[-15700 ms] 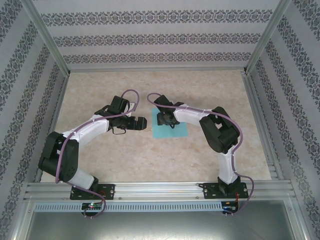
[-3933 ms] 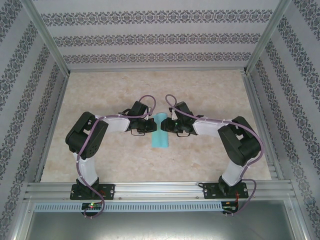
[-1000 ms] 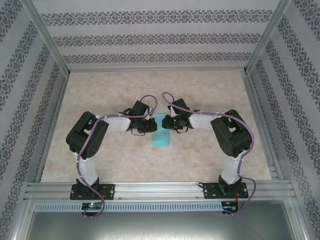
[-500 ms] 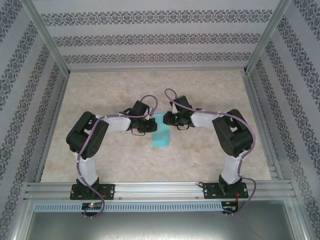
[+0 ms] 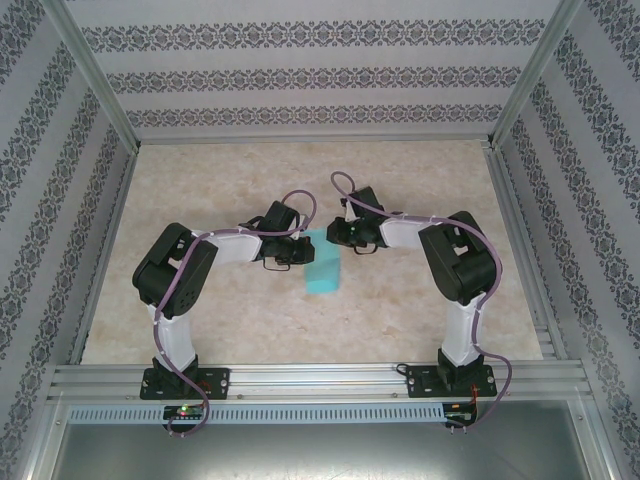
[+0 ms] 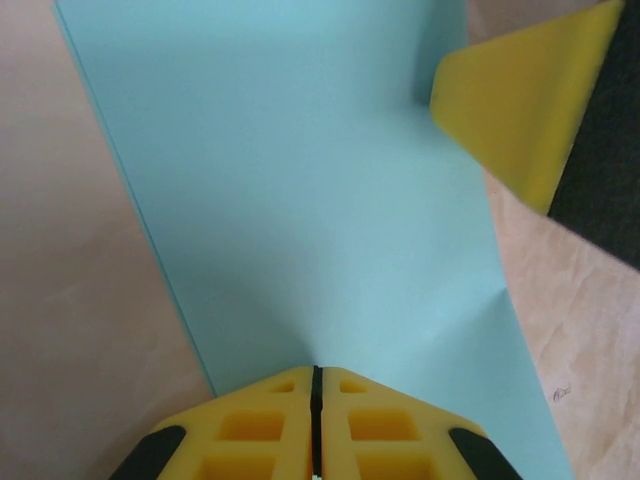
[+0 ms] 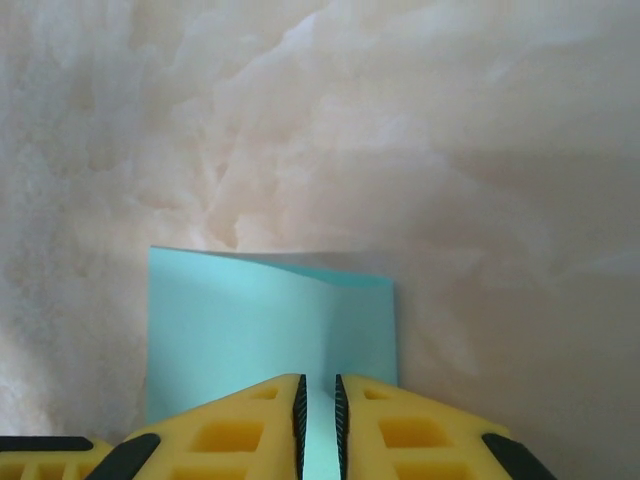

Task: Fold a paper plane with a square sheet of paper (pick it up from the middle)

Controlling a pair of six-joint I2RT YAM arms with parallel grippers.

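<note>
Left gripper [image 6: 315, 370] pinching folded square sheet of paper [image 5: 322, 272]; right gripper [image 7: 318, 382] just slid toward 12 o'clock, jaws near-closed, grip unclear. Probably readying nose fold.

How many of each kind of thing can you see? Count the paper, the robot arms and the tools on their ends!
Teal paper sheet: 1
Robot arms: 2 (left arm, right arm)
Yellow tools: 2 (left tool, right tool)
Total: 5
</note>
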